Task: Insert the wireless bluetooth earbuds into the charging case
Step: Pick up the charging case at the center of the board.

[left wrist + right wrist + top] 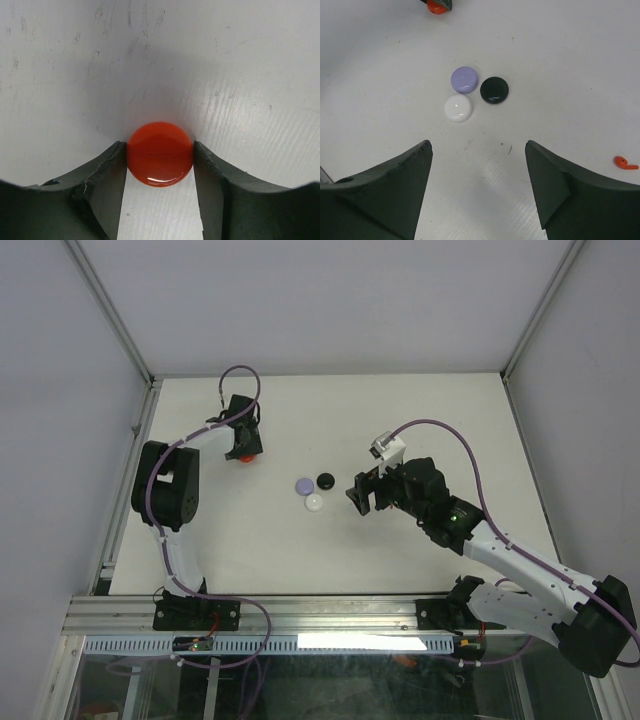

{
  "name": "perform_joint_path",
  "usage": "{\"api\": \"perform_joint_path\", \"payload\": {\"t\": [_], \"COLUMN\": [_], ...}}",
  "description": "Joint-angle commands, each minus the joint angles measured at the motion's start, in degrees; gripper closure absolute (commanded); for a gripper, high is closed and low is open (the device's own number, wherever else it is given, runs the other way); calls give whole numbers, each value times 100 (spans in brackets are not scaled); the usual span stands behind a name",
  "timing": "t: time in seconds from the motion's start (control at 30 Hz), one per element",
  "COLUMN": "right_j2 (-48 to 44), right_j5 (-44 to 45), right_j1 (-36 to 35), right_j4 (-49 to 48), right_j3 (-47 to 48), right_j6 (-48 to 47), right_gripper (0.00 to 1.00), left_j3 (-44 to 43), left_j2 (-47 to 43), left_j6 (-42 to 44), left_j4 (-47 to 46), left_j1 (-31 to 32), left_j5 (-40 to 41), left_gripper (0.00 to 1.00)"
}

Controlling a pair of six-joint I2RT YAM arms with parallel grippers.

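While squeezing red case (160,161) with left gripper (160,150), likely to steady it for opening, holds right gripper (477,145) wide, empty. Finds red earbud (625,162) loose, 4 o'clock from black case (494,90).

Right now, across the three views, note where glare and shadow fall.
Left wrist: a pale glare streak low on the red disc, soft grey shadow on the table beyond it. Right wrist: even light, faint sheen on the white disc. Top view: a bright white strip glares off the near rail.
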State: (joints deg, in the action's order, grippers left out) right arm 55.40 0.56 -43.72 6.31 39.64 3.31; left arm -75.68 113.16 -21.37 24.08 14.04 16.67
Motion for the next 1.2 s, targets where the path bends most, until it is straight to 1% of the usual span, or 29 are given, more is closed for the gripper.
{"api": "perform_joint_path", "payload": {"t": [0.0,0.13,0.2,0.37,0.6,0.7,0.9,1.17], "right_j2": [-38,-1,65,271,620,813,1228,1887], "right_j5": [-127,-204,-201,-250,-460,-709,-843,-1344], "right_j1": [13,11,13,22,46,206,272,275], "right_j4": [-153,-134,-77,244,676,800,1163,1644], "right_j3": [297,375,451,761,1335,1584,2260,3196], "right_j6": [-13,108,161,306,658,931,1198,1340], "right_gripper": [22,22,22,22,22,22,23,25], "left_j3": [150,485,717,1364,2448,2864,3556,4413], "left_j2": [-188,-604,-894,-1776,-3064,-3676,-4491,-5229], "left_j6": [15,48,39,-1,121,366,1055,2075], "left_j4": [-344,-501,-647,-1062,-1987,-2448,-3349,-4784], "left_j1": [97,217,334,661,1387,1693,2244,2856], "left_j5": [-45,-133,-110,68,256,297,275,-335], "left_gripper": [52,61,64,65,67,68,68,68]}}
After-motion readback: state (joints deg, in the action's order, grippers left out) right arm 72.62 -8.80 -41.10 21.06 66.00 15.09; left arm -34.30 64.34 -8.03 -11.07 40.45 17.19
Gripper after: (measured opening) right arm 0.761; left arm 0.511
